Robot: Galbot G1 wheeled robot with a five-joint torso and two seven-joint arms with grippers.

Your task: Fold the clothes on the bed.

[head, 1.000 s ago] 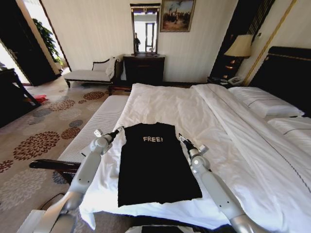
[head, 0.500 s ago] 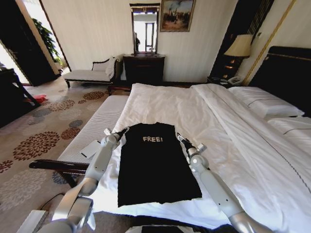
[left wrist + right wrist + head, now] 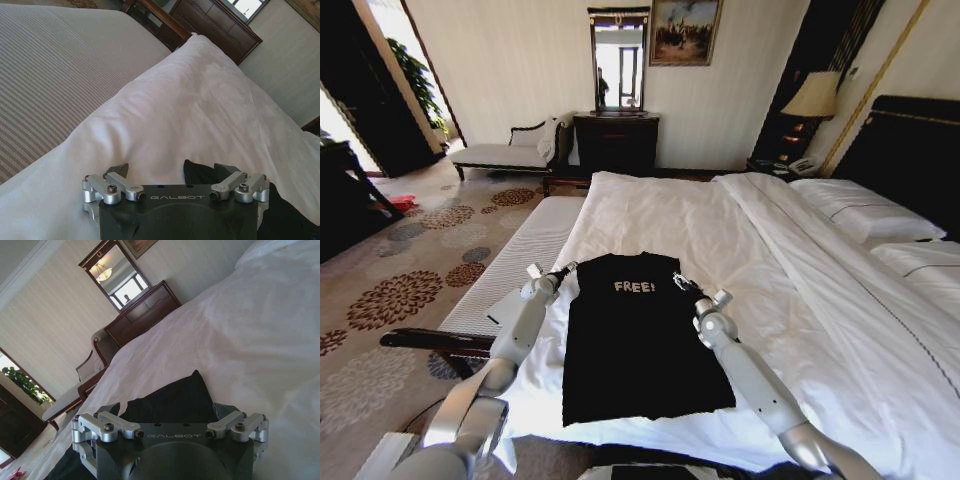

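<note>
T-shirt: lying flat near the bed's near edge.
Left gripper: hovering open at the far-left shoulder, holding nothing.
Right gripper: reaching open at the far-right shoulder, empty.
Risk: jaws could pinch the white duvet underneath, dragging bedding along.

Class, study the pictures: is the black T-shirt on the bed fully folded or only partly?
Partly folded: the black T-shirt lies flat as a sleeveless rectangle, lettering up, on the bed.
</note>
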